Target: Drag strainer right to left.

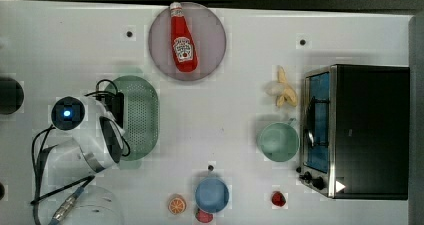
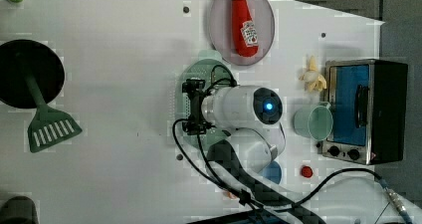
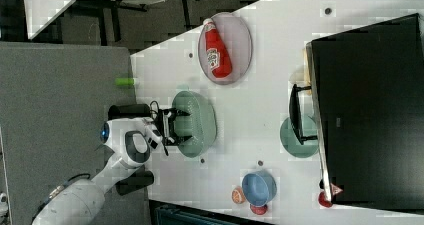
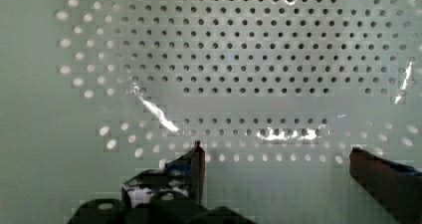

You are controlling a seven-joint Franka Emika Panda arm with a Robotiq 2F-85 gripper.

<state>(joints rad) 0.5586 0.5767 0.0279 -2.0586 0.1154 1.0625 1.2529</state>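
- Top view: the strainer (image 1: 140, 116) lies at the top view's left, below the plate (image 1: 160, 35) carrying the ketchup bottle (image 1: 183, 39). The arm's wrist covers its left rim, so this looks like the moment to make contact. Best to press on the basin wall, not skid over the rim.
- Left view: the gripper (image 2: 191, 107) hangs over the strainer (image 2: 209, 64), which peeks out around the arm just below the plate (image 2: 219, 40). The spatula (image 2: 47, 129) sits well apart at the left view's left, so I'd judge there is room to drag that way.
- Right view: the gripper (image 3: 172, 127) sits over the strainer's (image 3: 200, 120) near edge, the blue bowl (image 3: 260, 187) and the mint cup (image 3: 295, 137) well clear.
- Wrist view: fingers (image 4: 191, 171) spread wide, nothing between them, the perforated basin (image 4: 249, 59) close below. Whether the tips touch it, I cannot tell. Hook one finger inside the wall and pull slow and level, or the light plastic may tip.
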